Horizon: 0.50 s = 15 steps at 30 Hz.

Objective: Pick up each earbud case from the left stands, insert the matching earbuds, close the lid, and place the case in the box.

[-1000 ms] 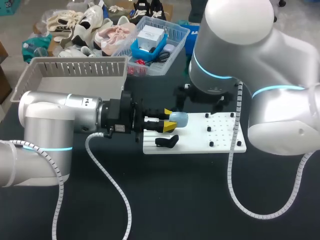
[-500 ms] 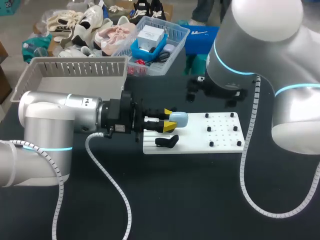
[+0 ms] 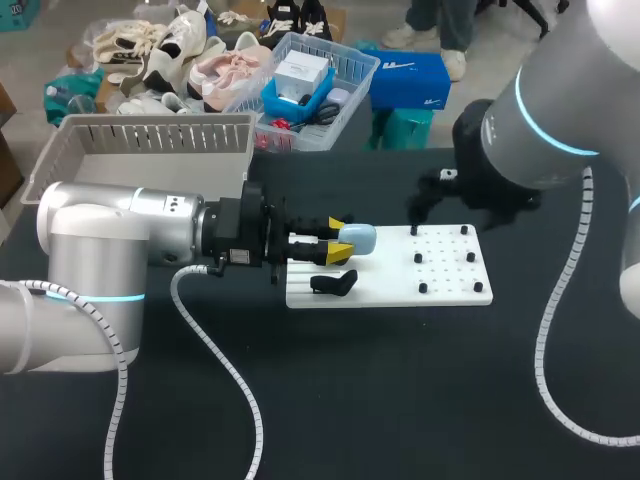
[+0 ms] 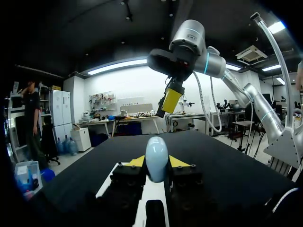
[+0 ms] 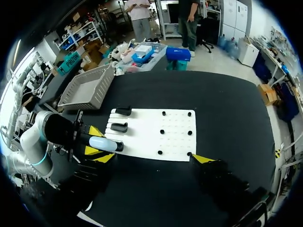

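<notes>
**Clearances around the white board [image 3: 400, 292].** The left gripper [image 3: 338, 241], clamped on the pale blue case [image 3: 358, 238], blocks the board's left edge just above the black stands [image 3: 333, 284]. Short black pegs [image 3: 421, 259] stud its right half. The right gripper [image 3: 455, 208] hangs at the far right corner, well apart from the left. Open black tabletop [image 3: 380, 400] lies in front, flanked by looping cables [image 3: 225, 375] — the grey box [image 3: 140, 150] sits behind the left arm

earbud case [image 3: 360, 238] pale blue. left gripper [image 3: 338, 240] black, yellow tips. board [image 3: 450, 275] white; pegs [image 3: 423, 288] and stand [image 3: 335, 284] black. table [image 3: 380, 400] black. box [image 3: 150, 135] light grey, slotted wall. left arm [image 3: 110, 235], right arm [image 3: 560, 110] silver-grey, cyan rings.
</notes>
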Each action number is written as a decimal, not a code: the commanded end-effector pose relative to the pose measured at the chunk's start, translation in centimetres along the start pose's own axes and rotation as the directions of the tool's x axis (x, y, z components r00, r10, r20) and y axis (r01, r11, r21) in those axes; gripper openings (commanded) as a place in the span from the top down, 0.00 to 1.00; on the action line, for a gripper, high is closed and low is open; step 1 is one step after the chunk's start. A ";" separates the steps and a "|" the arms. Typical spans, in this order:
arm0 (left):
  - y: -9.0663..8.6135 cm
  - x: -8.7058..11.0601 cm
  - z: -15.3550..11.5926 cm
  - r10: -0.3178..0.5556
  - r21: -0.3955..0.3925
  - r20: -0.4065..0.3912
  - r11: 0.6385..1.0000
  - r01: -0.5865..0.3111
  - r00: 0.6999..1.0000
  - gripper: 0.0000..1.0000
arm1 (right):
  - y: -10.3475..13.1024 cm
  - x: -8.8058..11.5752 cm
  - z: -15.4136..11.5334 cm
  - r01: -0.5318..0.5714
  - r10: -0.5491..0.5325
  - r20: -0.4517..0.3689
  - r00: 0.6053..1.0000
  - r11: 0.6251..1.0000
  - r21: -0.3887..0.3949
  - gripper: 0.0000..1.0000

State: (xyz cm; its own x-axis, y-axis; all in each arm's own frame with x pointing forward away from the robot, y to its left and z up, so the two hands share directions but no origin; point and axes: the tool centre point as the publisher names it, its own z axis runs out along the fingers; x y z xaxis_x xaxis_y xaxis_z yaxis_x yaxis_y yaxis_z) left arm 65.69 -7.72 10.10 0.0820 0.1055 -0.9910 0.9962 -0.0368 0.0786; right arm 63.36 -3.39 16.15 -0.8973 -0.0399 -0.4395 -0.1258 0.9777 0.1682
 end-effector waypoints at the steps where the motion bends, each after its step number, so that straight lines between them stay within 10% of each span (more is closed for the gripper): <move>1: -0.2 0.0 0.0 0.002 -0.006 0.000 1.000 -0.002 1.000 1.00 | -1.8 0.5 -1.4 0.033 -0.034 -0.008 0.999 0.999 -0.039 0.00; 15: -0.2 0.0 0.0 0.002 -0.006 0.000 1.000 -0.002 1.000 1.00 | -6.2 1.9 -2.7 0.137 -0.138 -0.015 0.990 0.989 -0.062 0.00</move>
State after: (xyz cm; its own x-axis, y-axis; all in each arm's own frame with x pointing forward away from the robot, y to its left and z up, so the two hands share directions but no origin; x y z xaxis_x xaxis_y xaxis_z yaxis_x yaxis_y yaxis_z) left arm 65.69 -7.72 10.10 0.0821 0.1055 -0.9910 0.9962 -0.0368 0.0786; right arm 61.96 -9.08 16.72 -0.8843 -0.1799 -0.4308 -0.2663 0.9523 0.1489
